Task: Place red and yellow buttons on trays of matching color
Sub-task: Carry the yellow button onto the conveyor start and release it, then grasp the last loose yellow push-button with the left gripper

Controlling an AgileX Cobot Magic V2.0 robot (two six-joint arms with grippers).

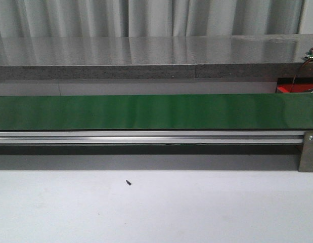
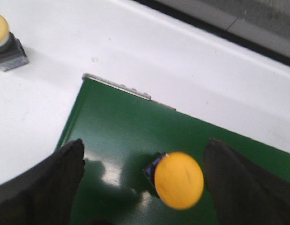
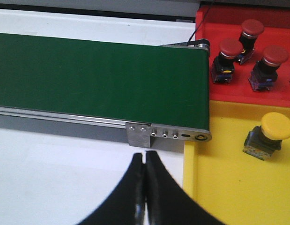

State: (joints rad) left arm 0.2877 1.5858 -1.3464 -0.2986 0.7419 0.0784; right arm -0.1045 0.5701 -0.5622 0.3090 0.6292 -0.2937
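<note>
Left jaws wide open over a yellow button (image 2: 178,180) on the green belt (image 2: 116,136).
Right gripper (image 3: 145,161) pinched closed, empty; red tray (image 3: 276,91), yellow tray (image 3: 219,187) at right. No readable writing anywhere.

Yellow buttons: four — one on belt (image 2: 178,180), one on worktop (image 2: 6,42), two in yellow tray (image 3: 269,136).
Red buttons: four in red tray (image 3: 226,60) (image 3: 248,38) (image 3: 269,67).
Trays: two — red (image 3: 276,96), yellow (image 3: 219,187).
Belts: one (image 1: 146,111).
</note>
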